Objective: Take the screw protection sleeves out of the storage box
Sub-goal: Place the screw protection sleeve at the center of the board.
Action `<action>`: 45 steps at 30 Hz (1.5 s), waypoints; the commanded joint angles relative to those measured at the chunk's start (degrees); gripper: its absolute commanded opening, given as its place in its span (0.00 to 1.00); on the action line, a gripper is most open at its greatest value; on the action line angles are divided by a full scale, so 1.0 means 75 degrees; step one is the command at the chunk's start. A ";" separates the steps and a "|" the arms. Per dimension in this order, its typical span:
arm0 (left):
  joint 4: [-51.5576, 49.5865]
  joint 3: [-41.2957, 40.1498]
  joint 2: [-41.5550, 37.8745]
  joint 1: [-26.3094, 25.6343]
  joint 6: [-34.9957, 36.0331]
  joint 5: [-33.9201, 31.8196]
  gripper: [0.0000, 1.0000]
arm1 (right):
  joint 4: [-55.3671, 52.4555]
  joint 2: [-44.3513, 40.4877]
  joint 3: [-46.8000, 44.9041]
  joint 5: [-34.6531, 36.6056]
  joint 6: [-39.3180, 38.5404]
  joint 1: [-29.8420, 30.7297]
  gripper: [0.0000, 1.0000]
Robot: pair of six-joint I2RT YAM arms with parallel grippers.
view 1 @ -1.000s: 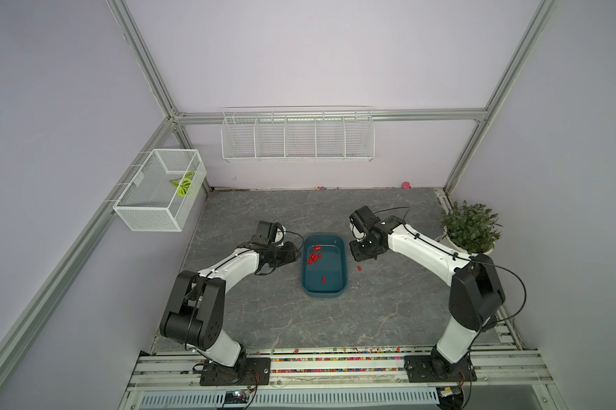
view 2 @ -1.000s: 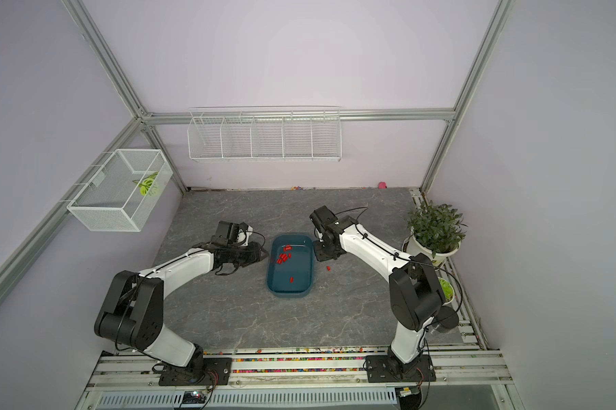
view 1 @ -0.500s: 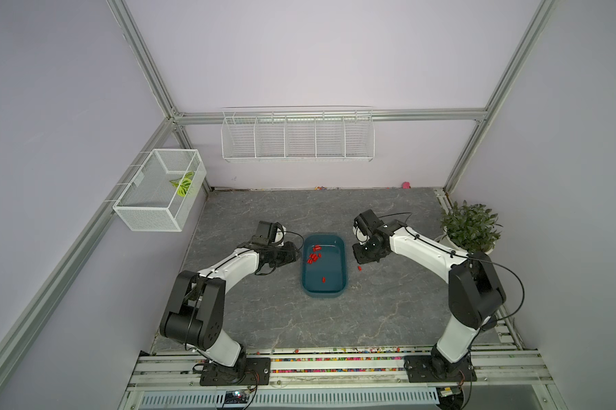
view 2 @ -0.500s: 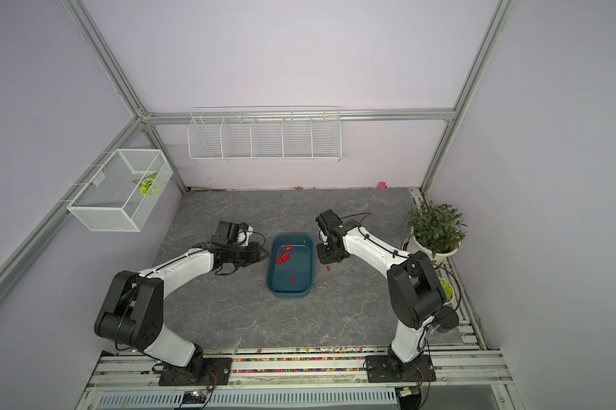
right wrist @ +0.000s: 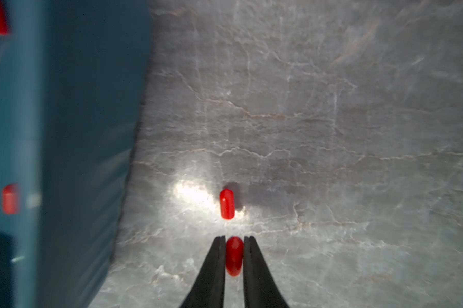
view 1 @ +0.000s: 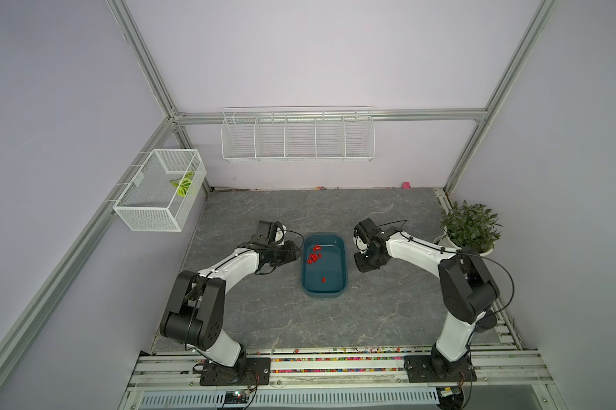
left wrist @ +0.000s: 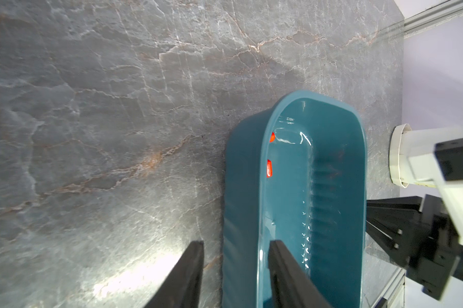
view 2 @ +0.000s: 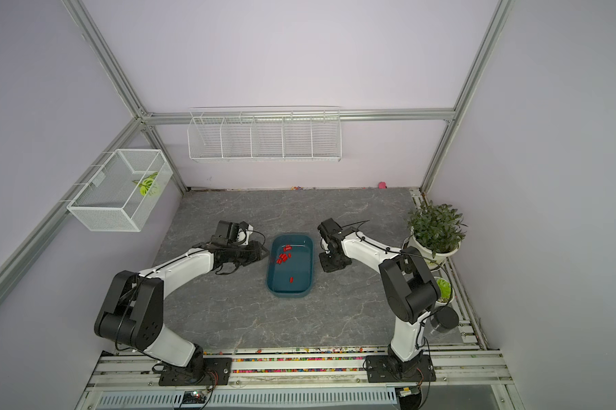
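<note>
In right hand [right wrist: 234,238], seemingly, one red sleeve [right wrist: 234,257]

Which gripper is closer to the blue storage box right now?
Left. The left gripper is just outside the storage box wall, no finger inside. The right gripper is beside the box's opposite side, over the table, holding a red sleeve.

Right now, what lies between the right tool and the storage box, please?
Bare tabletop alone, between right tool and storage box in the right wrist view.
</note>
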 commanded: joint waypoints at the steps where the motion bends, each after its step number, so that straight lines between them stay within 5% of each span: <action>1: -0.0014 0.0142 0.0003 0.0002 -0.0033 0.0047 0.47 | 0.0289 0.0243 -0.0080 -0.0122 -0.0186 -0.0123 0.18; 16: -0.0083 0.0390 0.0227 -0.0229 -0.0089 -0.0081 0.47 | 0.0476 0.0574 -0.0078 -0.0095 -0.0439 -0.0333 0.24; 45: -0.0109 0.0567 0.0265 -0.0337 -0.0090 -0.0079 0.47 | -0.0363 -0.0631 0.0294 0.0115 -0.0439 -0.0335 0.30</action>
